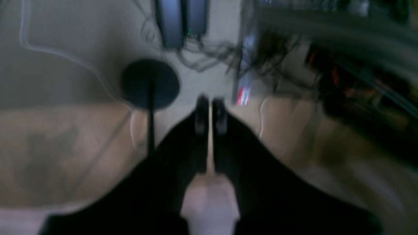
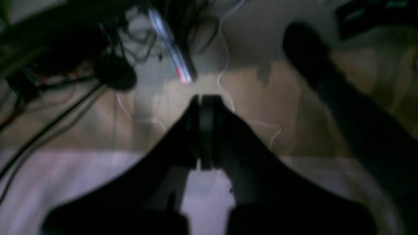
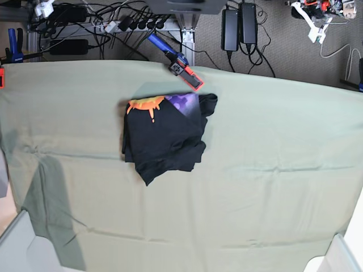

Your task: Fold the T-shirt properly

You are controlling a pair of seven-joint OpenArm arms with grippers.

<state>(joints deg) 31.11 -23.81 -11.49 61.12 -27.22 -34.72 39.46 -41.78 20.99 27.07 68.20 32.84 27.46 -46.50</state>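
The T-shirt (image 3: 167,136) is lying folded into a rumpled black bundle, orange-and-purple print peeking along its far edge, toward the worktop's (image 3: 272,170) far side, while both arms' jaws are sitting closed on nothing.

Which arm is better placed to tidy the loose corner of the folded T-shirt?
Probably the right arm. The T-shirt lies left of centre in the base view, the right arm's side. Both grippers show there, and both look shut and empty in the wrist views.

black T-shirt (image 3: 165,136), folded bundle, orange-purple print edge showing, upper table centre
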